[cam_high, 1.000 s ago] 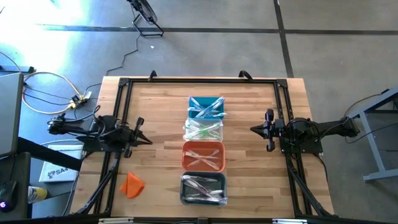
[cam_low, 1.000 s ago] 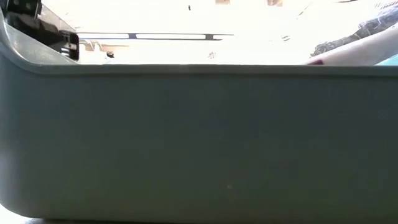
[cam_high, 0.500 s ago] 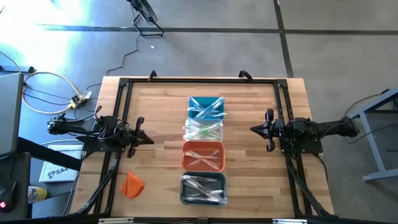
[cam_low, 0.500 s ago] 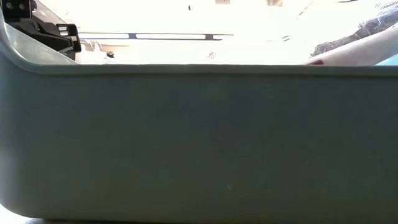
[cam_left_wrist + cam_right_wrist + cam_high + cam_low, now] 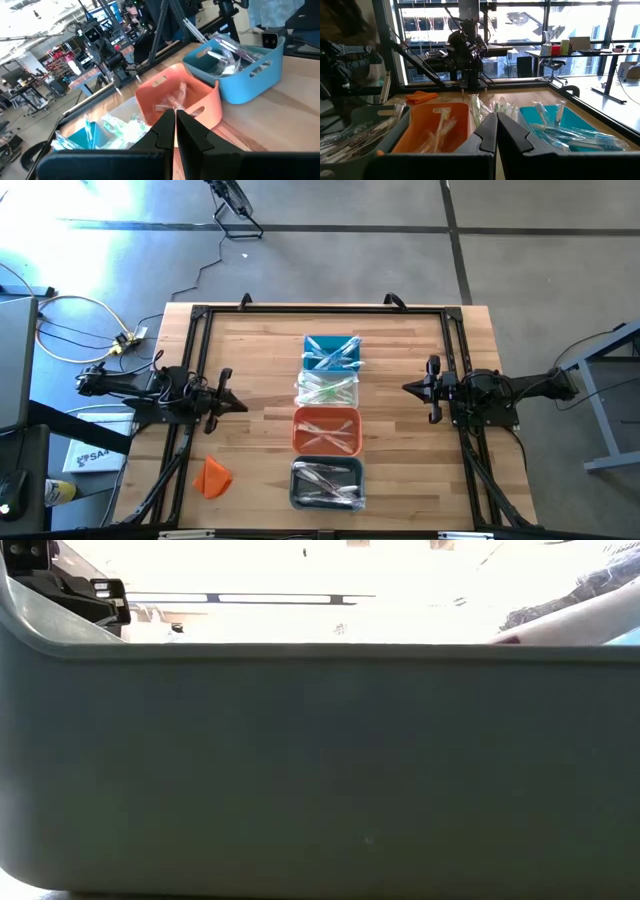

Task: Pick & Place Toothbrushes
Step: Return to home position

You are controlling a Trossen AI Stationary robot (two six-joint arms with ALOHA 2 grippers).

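Observation:
Four bins stand in a column at the table's middle: teal [image 5: 331, 352] farthest, then clear [image 5: 327, 389], orange [image 5: 327, 430] and grey [image 5: 327, 484] nearest. Each holds several thin pale toothbrushes [image 5: 330, 356], many leaning on or sticking out over the bin rims; they also show in the right wrist view [image 5: 560, 131] and the left wrist view [image 5: 225, 50]. My left gripper [image 5: 238, 405] is shut and empty, left of the bins, pointing at them; its fingers also show in its wrist view [image 5: 175, 115]. My right gripper [image 5: 407, 388] is shut and empty, right of the bins [image 5: 497, 117].
A small orange cloth-like lump [image 5: 212, 477] lies near the front left corner. A black frame [image 5: 320, 310] runs along the table's far and side edges. The grey bin's wall [image 5: 320, 770] fills the low view. Bare wood lies between each gripper and the bins.
My left gripper has turned a little, then kept still. The bins and toothbrushes have not moved.

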